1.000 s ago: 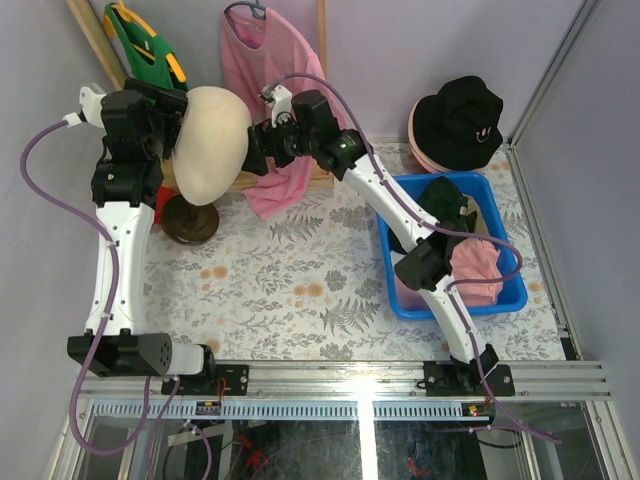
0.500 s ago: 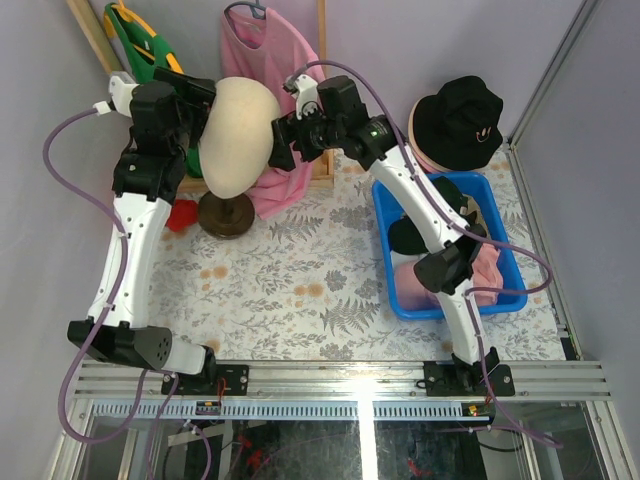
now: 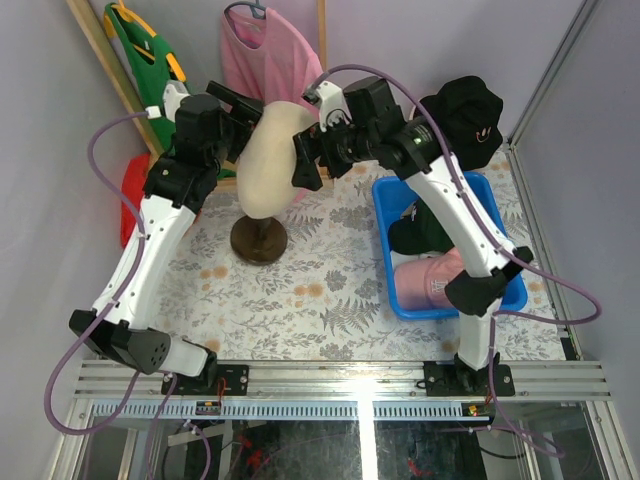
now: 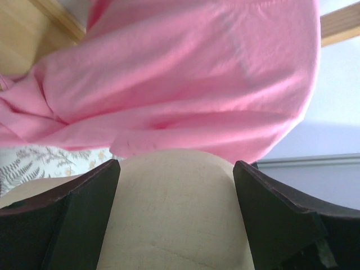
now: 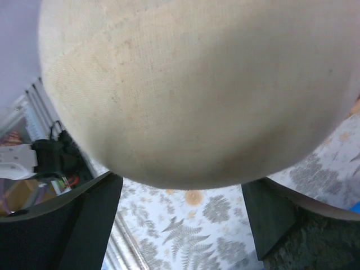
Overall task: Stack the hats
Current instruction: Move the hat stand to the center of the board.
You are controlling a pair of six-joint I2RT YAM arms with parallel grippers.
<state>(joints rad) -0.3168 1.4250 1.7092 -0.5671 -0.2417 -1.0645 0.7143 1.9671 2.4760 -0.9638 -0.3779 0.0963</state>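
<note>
Left gripper (image 4: 175,166): jaws spread wide, set against the left side of the mannequin head (image 3: 270,165). Right gripper (image 5: 181,180): jaws spread wide, set against the right side of the same head. Whether either pair actually clamps it cannot be told. The head sits on a round stand (image 3: 258,240) on the bench (image 3: 300,290), in front of a pink shirt (image 4: 169,84). A black hat (image 3: 465,110) lies at the far right corner. A dark hat (image 3: 408,236) and a pink cap (image 3: 430,282) lie in the blue bin (image 3: 384,262).
</note>
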